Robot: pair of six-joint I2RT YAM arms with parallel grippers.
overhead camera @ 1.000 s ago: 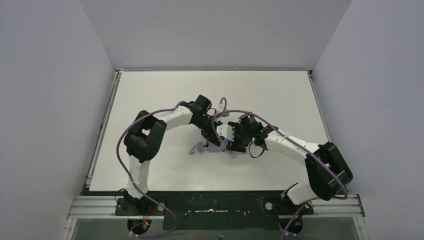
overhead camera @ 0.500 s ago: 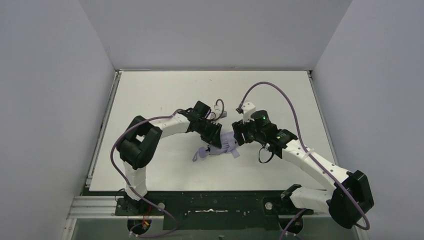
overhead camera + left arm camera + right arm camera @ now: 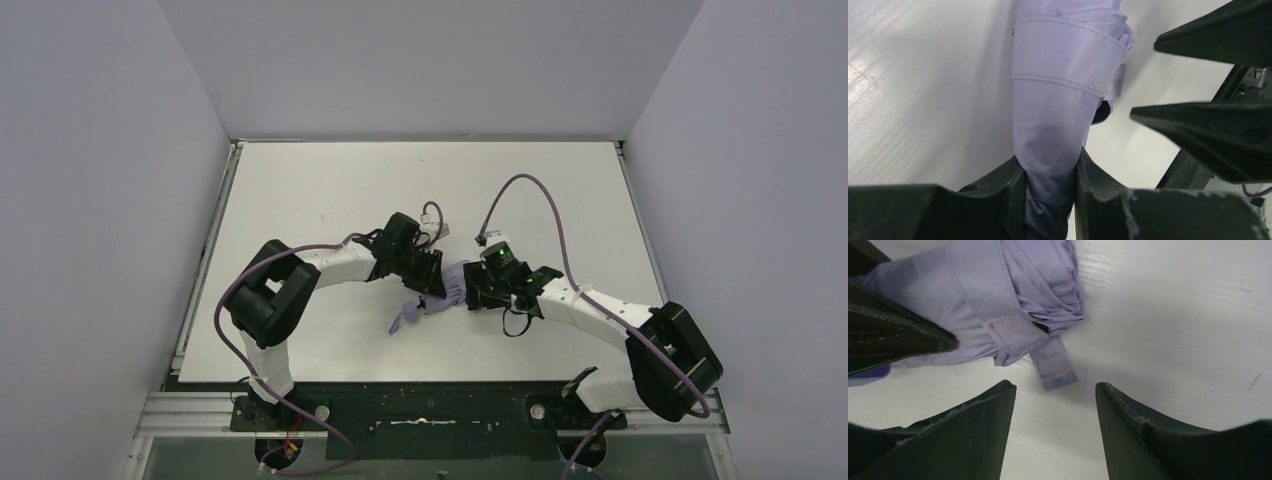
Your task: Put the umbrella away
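The right hand (image 3: 1055, 390) has dropped beside the umbrella (image 3: 1063, 60), jaws wide and empty. The left hand (image 3: 1050, 167) pinches its folded fabric on the tabletop (image 3: 330, 190).

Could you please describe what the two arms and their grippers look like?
Both the left arm and right arm have white links joined by bulky black joint housings. A purple cable loops along each one. The right wrist carries a small green light. The left gripper and right gripper each have two dark, matte, wedge-shaped fingers tapering to the tip.
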